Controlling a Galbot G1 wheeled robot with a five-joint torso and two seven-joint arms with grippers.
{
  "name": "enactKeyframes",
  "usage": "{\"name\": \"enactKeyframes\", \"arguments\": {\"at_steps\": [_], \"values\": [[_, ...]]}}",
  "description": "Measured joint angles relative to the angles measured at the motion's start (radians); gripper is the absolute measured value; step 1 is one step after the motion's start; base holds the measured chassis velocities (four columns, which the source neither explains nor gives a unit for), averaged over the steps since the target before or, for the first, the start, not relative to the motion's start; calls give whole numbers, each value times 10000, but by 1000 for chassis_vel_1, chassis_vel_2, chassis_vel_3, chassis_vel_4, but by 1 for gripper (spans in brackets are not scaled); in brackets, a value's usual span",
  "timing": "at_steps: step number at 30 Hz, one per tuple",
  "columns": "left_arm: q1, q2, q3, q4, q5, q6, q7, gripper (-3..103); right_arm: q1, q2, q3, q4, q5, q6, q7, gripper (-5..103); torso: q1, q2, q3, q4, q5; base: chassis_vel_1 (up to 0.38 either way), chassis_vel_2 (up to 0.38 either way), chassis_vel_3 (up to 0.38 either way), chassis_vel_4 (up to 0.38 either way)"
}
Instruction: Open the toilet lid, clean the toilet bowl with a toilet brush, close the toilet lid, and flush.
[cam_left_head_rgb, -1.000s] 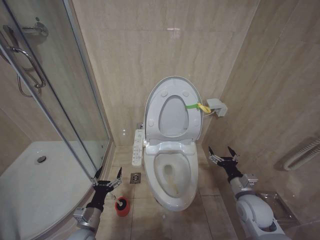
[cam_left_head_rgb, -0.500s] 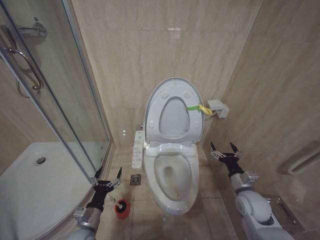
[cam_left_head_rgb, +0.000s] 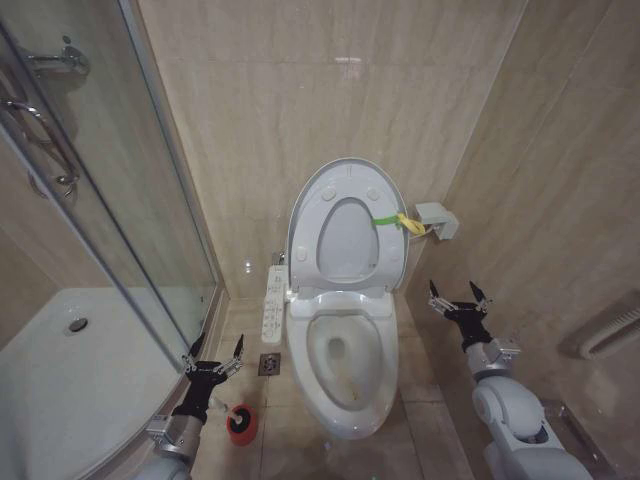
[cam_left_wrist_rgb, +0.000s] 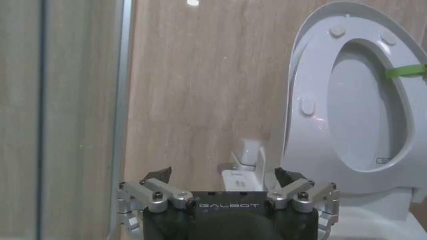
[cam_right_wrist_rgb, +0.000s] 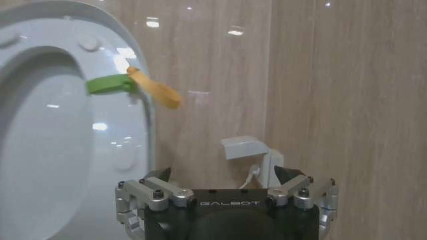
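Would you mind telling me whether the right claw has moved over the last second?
Yes: the right claw has edged forward slightly, closer to the white wall box beside the toilet lid.

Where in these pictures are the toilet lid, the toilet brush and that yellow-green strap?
toilet lid (cam_left_head_rgb: 345, 238), head view, on its raised inner face.
toilet brush (cam_left_head_rgb: 239, 421), head view, on the black bristle head, standing in the red holder on the floor.
yellow-green strap (cam_right_wrist_rgb: 110, 84), right wrist view, on the green band at the lid's edge.
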Motion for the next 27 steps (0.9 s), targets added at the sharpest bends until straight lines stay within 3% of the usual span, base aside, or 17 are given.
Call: {"name": "enactKeyframes", "arguments": {"at_steps": [27], "values": [[0, 0, -1, 0, 0, 0, 0, 100, 490, -14, -86, -482, -423, 427, -106, 100, 2, 0, 1, -1, 1, -55, 32, 49, -33]]}}
